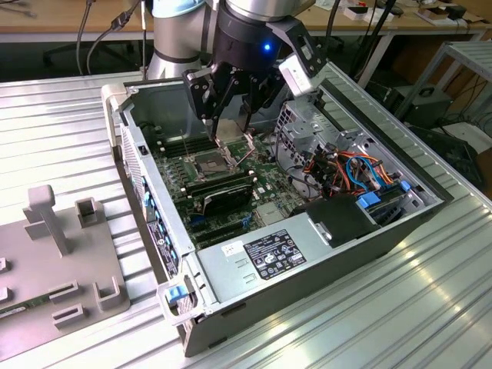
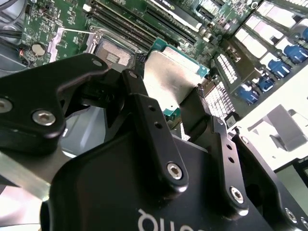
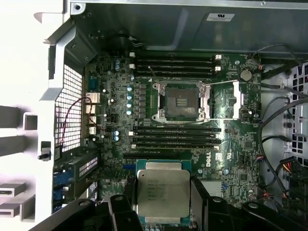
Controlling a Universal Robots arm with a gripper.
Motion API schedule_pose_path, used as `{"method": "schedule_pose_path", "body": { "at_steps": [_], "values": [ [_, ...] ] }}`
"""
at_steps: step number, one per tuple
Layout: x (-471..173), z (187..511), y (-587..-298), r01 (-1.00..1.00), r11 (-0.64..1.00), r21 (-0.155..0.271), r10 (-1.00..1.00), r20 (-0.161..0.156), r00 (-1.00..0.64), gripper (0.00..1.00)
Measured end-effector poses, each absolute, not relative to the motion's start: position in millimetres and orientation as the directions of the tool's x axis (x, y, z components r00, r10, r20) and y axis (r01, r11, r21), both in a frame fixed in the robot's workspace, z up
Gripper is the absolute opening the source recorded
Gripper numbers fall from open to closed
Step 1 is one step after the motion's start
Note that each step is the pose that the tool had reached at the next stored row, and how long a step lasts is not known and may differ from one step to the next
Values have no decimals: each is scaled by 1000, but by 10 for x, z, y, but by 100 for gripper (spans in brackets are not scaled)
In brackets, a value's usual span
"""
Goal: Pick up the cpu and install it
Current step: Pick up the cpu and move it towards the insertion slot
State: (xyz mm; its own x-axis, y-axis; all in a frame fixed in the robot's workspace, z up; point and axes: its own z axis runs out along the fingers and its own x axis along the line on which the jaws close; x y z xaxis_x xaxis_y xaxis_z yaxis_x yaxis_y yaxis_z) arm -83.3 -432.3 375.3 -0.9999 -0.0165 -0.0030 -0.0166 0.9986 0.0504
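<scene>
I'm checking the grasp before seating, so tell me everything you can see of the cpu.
The cpu is a thin square chip: silvery metal lid with fine print, green board edging it. It faces the wrist cameras, clamped on two opposite edges by the fingers of the gripper. It is held over the motherboard, clear of the open socket, not yet seated.
</scene>
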Motion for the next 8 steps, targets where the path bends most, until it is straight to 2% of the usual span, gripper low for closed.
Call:
{"method": "schedule_pose_path", "body": {
  "at_steps": [8],
  "values": [
    [-830, 3746, -4276, -17, 998, 56, -17, -3, -1000, 55]
  ]
}}
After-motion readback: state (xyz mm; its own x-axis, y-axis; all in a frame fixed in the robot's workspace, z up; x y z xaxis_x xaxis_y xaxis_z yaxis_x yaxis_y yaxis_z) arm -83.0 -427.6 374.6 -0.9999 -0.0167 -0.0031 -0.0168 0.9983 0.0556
